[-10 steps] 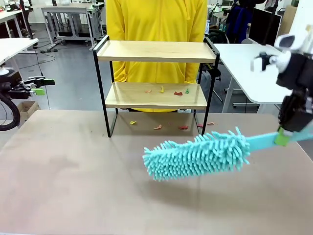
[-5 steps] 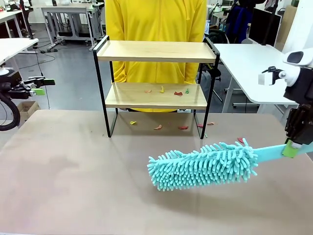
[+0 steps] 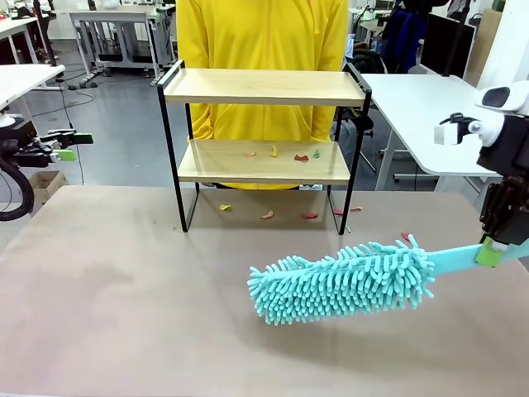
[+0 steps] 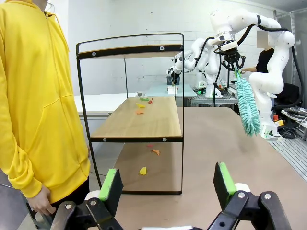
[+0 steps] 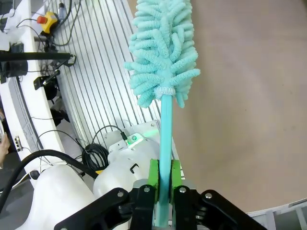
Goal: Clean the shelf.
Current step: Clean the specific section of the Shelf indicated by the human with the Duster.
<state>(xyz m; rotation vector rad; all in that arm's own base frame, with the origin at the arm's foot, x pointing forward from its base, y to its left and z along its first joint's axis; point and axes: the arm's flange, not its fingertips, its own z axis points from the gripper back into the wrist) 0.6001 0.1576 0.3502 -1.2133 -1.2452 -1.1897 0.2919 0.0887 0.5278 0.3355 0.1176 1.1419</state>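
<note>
The shelf (image 3: 263, 87) stands at the table's far side, two wooden boards in a black frame, also in the left wrist view (image 4: 139, 120). Small coloured scraps (image 3: 281, 154) lie on its lower board, and more scraps (image 3: 266, 215) lie on the table under it. My right gripper (image 3: 494, 246) at the right edge is shut on the handle of a turquoise fluffy duster (image 3: 343, 282), whose head hangs above the table in front of the shelf. In the right wrist view the duster (image 5: 162, 52) runs away from my shut right gripper (image 5: 162, 184). My left gripper (image 3: 62, 149) is open at the far left, (image 4: 166, 184) with nothing between its fingers.
A person in a yellow hoodie (image 3: 264, 33) stands right behind the shelf, hands by the sides (image 4: 43, 203). White tables (image 3: 413, 107) stand to the right and far left. The brown table (image 3: 124, 306) spreads wide in front of the shelf.
My right gripper has moved right and lowered, so the duster moved a little right and a little lower over the table. In the last half second it barely moved.
</note>
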